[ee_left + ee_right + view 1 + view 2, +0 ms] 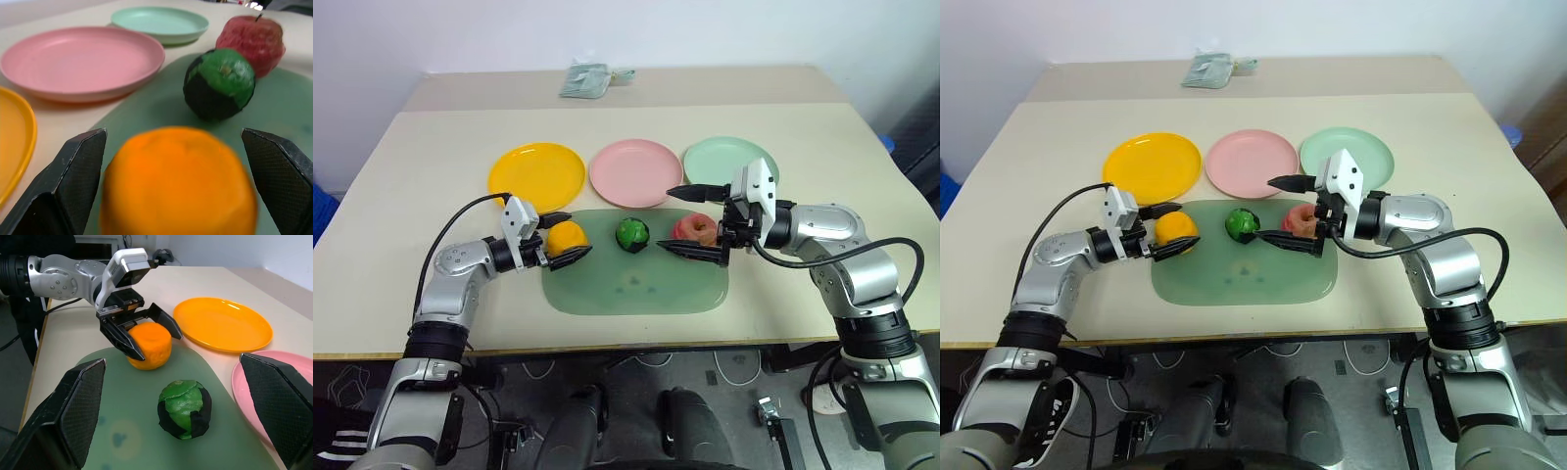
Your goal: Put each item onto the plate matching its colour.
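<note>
on the green mat (636, 289) our left gripper (564, 238) stood with its fingers apart around the orange fruit (565, 237), not yet clamped, so we judged the next move was to close, lift, and carry it to the yellow plate (536, 175).

Likely a lab: bare table (862, 186), loose floor cables (734, 367), plain walls.
</note>
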Action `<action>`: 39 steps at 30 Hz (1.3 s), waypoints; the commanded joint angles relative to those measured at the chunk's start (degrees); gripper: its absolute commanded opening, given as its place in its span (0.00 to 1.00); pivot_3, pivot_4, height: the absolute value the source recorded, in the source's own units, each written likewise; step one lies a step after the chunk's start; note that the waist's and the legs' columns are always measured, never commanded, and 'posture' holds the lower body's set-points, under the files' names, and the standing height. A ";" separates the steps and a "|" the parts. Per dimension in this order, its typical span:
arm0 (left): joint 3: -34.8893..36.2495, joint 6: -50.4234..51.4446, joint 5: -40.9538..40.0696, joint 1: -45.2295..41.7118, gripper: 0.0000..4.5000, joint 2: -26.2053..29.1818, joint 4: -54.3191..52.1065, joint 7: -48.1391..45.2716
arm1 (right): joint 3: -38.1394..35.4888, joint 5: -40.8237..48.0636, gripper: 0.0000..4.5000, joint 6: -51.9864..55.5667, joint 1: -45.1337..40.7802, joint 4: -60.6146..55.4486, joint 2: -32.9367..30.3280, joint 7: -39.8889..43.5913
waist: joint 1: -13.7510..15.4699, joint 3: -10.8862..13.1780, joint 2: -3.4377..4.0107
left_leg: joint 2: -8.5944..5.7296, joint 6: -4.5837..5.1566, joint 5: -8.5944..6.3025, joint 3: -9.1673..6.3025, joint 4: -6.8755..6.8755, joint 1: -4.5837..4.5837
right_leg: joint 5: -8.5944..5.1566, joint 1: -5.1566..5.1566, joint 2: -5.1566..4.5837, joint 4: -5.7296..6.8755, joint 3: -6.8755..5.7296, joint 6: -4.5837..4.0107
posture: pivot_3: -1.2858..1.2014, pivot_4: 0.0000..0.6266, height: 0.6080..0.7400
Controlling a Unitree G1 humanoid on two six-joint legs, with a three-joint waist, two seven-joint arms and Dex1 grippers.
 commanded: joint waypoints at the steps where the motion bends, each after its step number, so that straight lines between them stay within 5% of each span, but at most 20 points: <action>1: 0.04 -0.24 0.34 0.72 0.82 1.23 -0.69 -1.62 | -0.88 0.21 1.00 -1.02 -0.42 -0.90 0.12 -0.38 | 0.00 0.00 0.00 | 0.00 0.00 0.00 0.00 0.00 0.00 | 0.00 0.00 0.00 0.00 0.00 0.00 | 0.52 0.24 1.00; 3: 1.09 -0.20 0.03 0.81 0.67 1.14 -1.07 -0.50 | -0.77 0.16 1.00 -1.03 -0.44 -0.82 0.24 -0.42 | 0.00 0.00 0.00 | 0.00 0.00 0.00 0.00 0.00 0.00 | 0.00 0.01 0.00 0.00 0.00 0.00 | 0.52 0.24 1.00; 9: 8.96 -2.01 -2.71 -4.77 0.67 -0.12 1.46 9.17 | -2.07 0.77 1.00 -1.44 -2.86 1.53 3.10 -3.30 | 0.01 0.01 -0.02 | 0.00 0.00 0.00 -0.02 0.01 0.00 | 0.00 0.00 0.00 0.01 0.00 0.00 | 0.52 0.24 1.00; 14: 13.26 -4.14 0.68 -15.03 0.67 -0.71 13.75 23.71 | -2.45 -6.85 1.00 -7.51 -10.00 11.49 10.96 -17.17 | -0.03 0.01 -0.03 | -0.01 -0.01 0.01 -0.01 0.18 -0.01 | 0.02 -0.06 0.06 0.23 -0.06 0.04 | 0.52 0.24 1.00; 22: 11.14 -14.41 8.77 -27.26 0.67 -4.02 36.21 35.99 | -0.63 -7.05 1.00 -7.06 -11.08 12.24 14.45 -18.02 | 0.16 0.00 -0.09 | -0.16 0.03 0.00 0.00 0.24 -0.11 | 0.10 -0.08 0.11 0.23 -0.12 0.18 | 0.52 0.24 1.00; 26: 12.11 -16.30 8.26 -30.21 0.67 -5.11 42.32 34.68 | -0.46 -6.97 1.00 -6.62 -10.24 10.73 13.91 -17.44 | -0.05 0.01 -0.10 | -0.14 0.06 -0.02 0.01 0.29 -0.14 | 0.11 -0.09 0.16 0.24 -0.13 0.20 | 0.52 0.24 1.00; 29: 12.24 -17.16 8.54 -30.89 0.98 -5.44 44.11 34.23 | -0.72 -7.11 1.00 -6.03 -9.32 9.66 13.04 -17.24 | -0.09 0.01 -0.10 | -0.12 0.06 -0.02 0.01 0.29 -0.14 | 0.11 -0.09 0.18 0.25 -0.13 0.20 | 0.52 0.24 1.00; 39: 11.44 -18.15 5.07 -28.40 0.99 -3.24 33.56 15.98 | 1.72 -6.49 1.00 -1.04 -6.85 3.34 10.66 -14.62 | -0.13 0.01 -0.10 | -0.11 0.06 -0.02 0.02 0.31 -0.15 | 0.11 -0.10 0.19 0.25 -0.11 0.20 | 0.52 0.24 1.00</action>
